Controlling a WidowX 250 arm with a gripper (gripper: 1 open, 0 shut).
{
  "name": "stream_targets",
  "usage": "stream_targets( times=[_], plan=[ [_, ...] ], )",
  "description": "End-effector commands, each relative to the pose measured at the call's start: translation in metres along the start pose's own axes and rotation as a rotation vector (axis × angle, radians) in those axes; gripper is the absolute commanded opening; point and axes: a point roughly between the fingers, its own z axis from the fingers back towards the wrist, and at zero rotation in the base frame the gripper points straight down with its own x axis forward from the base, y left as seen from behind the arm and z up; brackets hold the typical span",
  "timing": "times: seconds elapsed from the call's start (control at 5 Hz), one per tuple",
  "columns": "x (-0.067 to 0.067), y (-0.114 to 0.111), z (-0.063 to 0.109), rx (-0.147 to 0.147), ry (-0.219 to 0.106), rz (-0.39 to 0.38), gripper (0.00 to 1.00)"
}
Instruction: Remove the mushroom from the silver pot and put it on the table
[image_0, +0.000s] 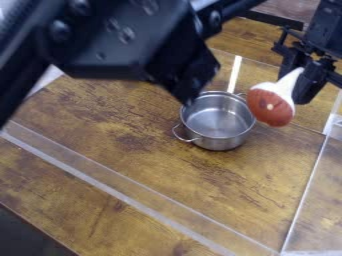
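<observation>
Jaws closed on the mushroom (274, 102). Carry it toward four o'clock of the silver pot (215, 121), then lower gently before releasing.

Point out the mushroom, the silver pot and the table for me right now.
Mushroom (271, 107): camera view, on its reddish cap.
Silver pot (215, 138): camera view, on its front wall.
Table (123, 172): camera view, on bare wood.

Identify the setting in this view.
Probably a robotics lab's mock tabletop: a robot gripper holds a toy mushroom beside a small silver pot, on a wood-plank table with clear edging.
</observation>
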Motion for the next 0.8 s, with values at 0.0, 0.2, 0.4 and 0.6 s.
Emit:
stream_targets(
  times=[0.0,0.2,0.4,0.6],
  plan=[
    [0.0,0.013,0.02,0.014,-0.063,0.018,0.0],
    [0.01,0.011,0.015,0.015,-0.05,0.005,0.0],
    [0.019,0.009,0.01,0.017,-0.037,-0.009,0.0],
    [0.028,0.008,0.005,0.018,-0.023,-0.024,0.0]
  ],
)
